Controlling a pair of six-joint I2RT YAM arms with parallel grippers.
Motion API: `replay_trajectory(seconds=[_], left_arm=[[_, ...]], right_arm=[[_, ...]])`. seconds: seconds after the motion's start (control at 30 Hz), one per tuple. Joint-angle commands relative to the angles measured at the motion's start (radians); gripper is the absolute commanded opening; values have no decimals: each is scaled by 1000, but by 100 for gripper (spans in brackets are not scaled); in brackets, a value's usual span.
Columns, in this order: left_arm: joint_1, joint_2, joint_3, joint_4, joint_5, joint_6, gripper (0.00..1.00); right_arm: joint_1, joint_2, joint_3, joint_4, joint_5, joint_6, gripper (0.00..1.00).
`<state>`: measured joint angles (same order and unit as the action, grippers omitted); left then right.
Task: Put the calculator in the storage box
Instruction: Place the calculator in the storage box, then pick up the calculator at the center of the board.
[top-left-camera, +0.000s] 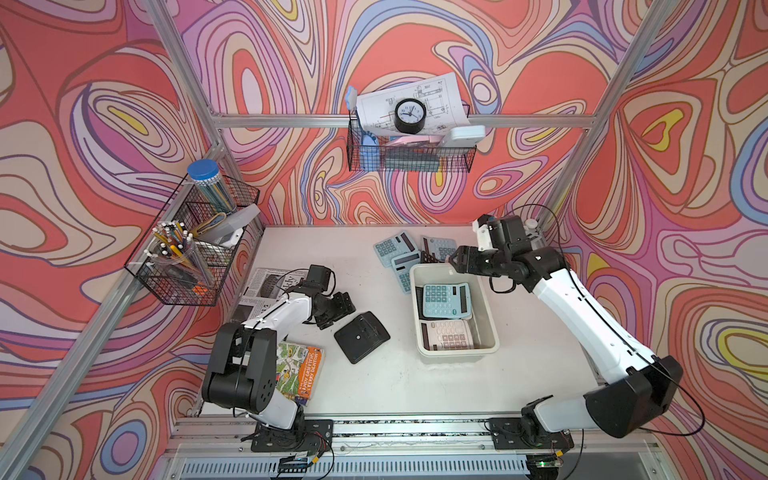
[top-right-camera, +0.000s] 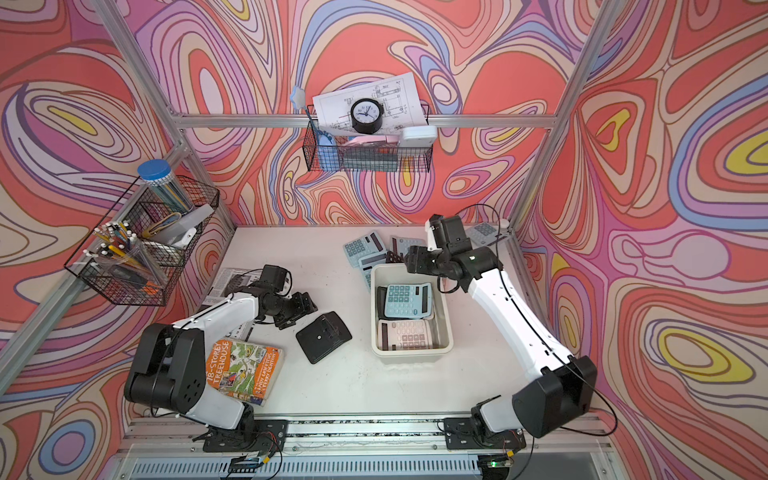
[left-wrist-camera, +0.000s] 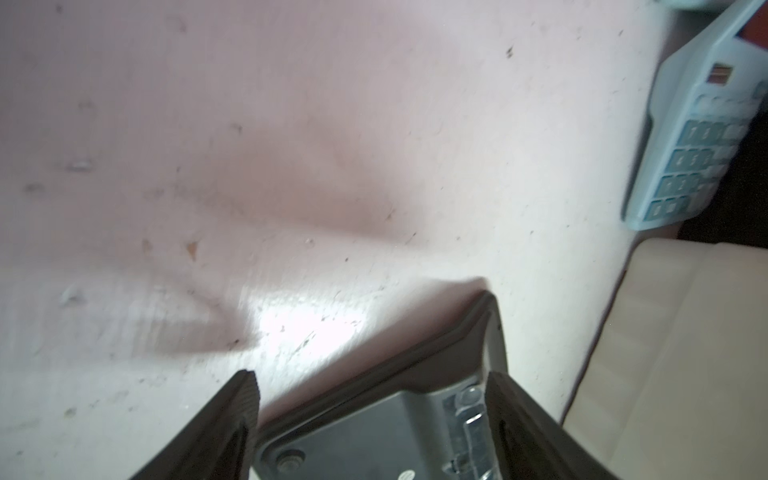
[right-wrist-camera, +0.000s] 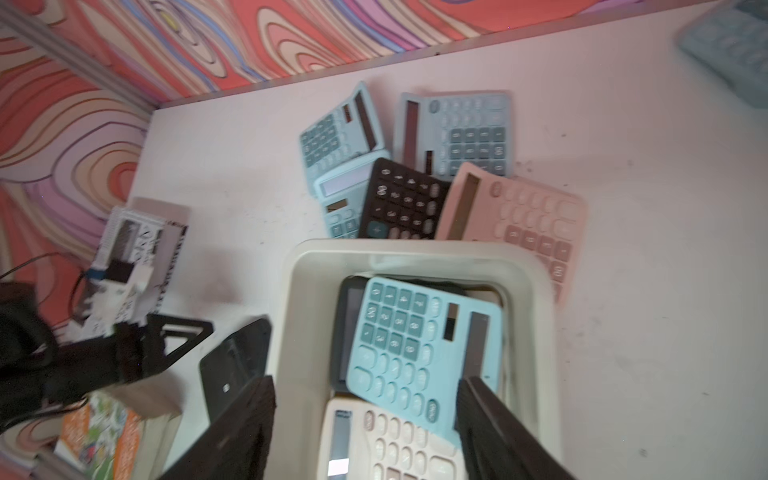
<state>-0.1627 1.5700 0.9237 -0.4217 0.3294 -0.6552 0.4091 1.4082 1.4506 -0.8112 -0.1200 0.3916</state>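
1. Closest to the right wrist lens, the two dark fingers (right-wrist-camera: 245, 424) of my right jaws are standing wide apart, gripping nothing and hanging over the far end of the storage box (right-wrist-camera: 299, 328).
2. That view is looking at a slant into the box. A blue calculator (right-wrist-camera: 415, 353) is lying keys-up and askew on a dark calculator (right-wrist-camera: 347, 316), and a cream calculator (right-wrist-camera: 395, 444) is lying beside them at the near end.
3. Only this wrist view is showing a pink calculator (right-wrist-camera: 523, 224) lying against the box's far rim. In both top views my right arm and jaws are covering that spot.
4. Next to the pink one, a black calculator (right-wrist-camera: 403, 203) and light blue calculators (right-wrist-camera: 340, 133) are overlapping in a pile just behind the box.
5. Both top views are giving whole what the wrist views are cropping. A face-down black calculator (top-left-camera: 360, 337) is lying flat on the white surface (top-left-camera: 374, 395), between my left arm and the box and outside it.
6. In the left wrist view, the fingers (left-wrist-camera: 232, 424) of my left jaws are standing spread over one corner of that calculator. I am clamping nothing with them, and I cannot tell whether a finger is touching it.
7. In a top view, a book (top-right-camera: 245, 370) is lying beside my left arm's base.
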Motion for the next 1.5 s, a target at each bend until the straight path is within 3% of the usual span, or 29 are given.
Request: replay_trajectory(seconds=[0.0, 0.2, 0.37, 0.57, 1.1, 1.47], left_arm=[[12, 46, 53, 2, 49, -3, 81], [48, 82, 121, -32, 61, 11, 84], [85, 56, 153, -88, 22, 35, 99], [97, 32, 139, -113, -7, 44, 99], [50, 100, 6, 49, 111, -1, 98], [12, 132, -88, 150, 138, -40, 99]], right_arm=[[111, -3, -48, 11, -69, 69, 71], [346, 30, -64, 88, -106, 117, 72], [512, 130, -28, 106, -82, 134, 72], [655, 278, -7, 130, -38, 163, 76], [706, 600, -10, 256, 28, 365, 85], [694, 661, -86, 410, 134, 506, 92]])
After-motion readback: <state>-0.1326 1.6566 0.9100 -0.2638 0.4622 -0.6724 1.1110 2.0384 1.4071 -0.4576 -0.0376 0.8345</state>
